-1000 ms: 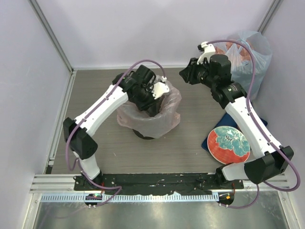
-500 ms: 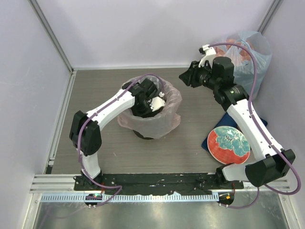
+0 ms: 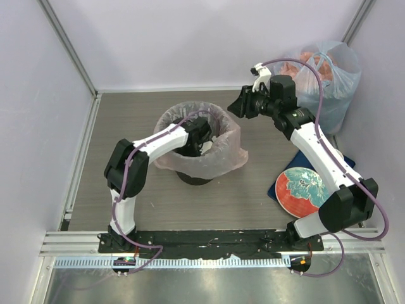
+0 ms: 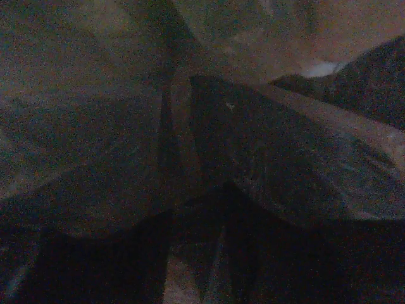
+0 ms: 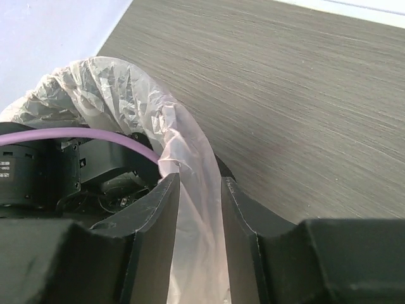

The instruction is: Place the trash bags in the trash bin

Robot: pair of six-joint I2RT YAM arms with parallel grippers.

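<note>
- The trash bag [image 3: 223, 158] lines the trash bin [image 3: 193, 178], its mouth draped over the rim.
- The right end effector [image 5: 199, 182], jaws apart, hangs beside the bin's far-right rim, with the film straight ahead.
- The left end effector [image 3: 204, 138] reaches inside the bin; its jaws are partly apart.

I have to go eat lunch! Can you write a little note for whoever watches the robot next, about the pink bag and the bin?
Left gripper: down inside the trash bin; jaws partly open.
Right gripper: jaws open, holding nothing, hovering by the bin's back right side.
Trash bag: pink, lining the bin, mouth open, top folded out over the rim.
Done: the bag is in the bin.
Left: lift the left arm out; maybe tidy the rim.
</note>
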